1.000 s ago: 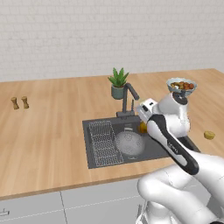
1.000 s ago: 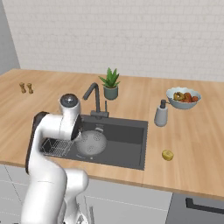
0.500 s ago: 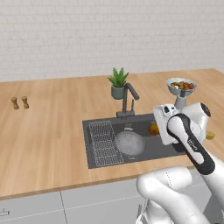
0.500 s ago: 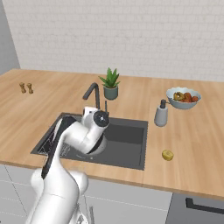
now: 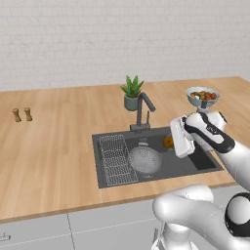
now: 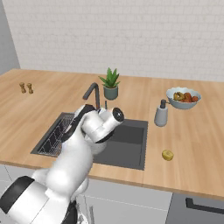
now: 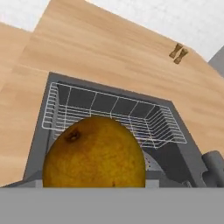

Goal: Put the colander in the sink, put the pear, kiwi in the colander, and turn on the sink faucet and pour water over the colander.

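Fingers carry the pear, gripped over the sink.
Judged step: bringing the pear to the colander, which sits left of it beside the wire rack; next, shift left and release. The kiwi waits on the table, far right.

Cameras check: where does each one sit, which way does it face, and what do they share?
Left base view: behind-left of the arm, looking down over the sink; white arm lower right.
Right base view: behind-right, same counter; arm lower left, kiwi on the wood.
Hand view: on the hand, looking past the pear at the wire rack.
Shared: both base views show the faucet.
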Robot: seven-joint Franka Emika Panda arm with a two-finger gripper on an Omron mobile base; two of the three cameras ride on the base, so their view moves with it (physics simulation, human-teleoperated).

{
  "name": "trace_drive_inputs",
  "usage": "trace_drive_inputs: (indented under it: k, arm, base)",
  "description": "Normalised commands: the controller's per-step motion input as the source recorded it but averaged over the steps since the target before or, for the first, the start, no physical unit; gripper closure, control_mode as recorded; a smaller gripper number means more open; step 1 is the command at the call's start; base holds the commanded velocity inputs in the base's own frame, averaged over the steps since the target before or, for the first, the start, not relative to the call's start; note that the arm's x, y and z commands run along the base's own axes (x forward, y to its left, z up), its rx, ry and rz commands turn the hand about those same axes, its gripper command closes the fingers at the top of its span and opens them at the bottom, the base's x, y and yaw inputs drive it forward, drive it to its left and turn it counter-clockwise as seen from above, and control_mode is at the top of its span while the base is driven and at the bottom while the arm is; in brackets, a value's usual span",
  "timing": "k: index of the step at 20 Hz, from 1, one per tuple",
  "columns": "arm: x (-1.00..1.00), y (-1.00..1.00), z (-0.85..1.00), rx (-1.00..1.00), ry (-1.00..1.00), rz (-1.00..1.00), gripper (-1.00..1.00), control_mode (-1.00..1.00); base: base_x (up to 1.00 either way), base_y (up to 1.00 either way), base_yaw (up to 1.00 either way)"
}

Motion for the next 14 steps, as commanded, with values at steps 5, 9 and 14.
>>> trace_drive_inputs:
  k: [5,9,14]
  arm:
    - [0.57,-0.38,-0.14,0.27,0.3,-0.02,1.0,-1.0]
    - [0.25,-0.02,-0.47,0.19,0.17,-0.07,1.0,-1.0]
    - [-0.01,0.11,-0.53,0.16,0.01,-0.1,1.0,-1.0]
  base:
    - [0.0,0.0,0.0]
    - [0.0,0.0,0.0]
    - [0.0,0.0,0.0]
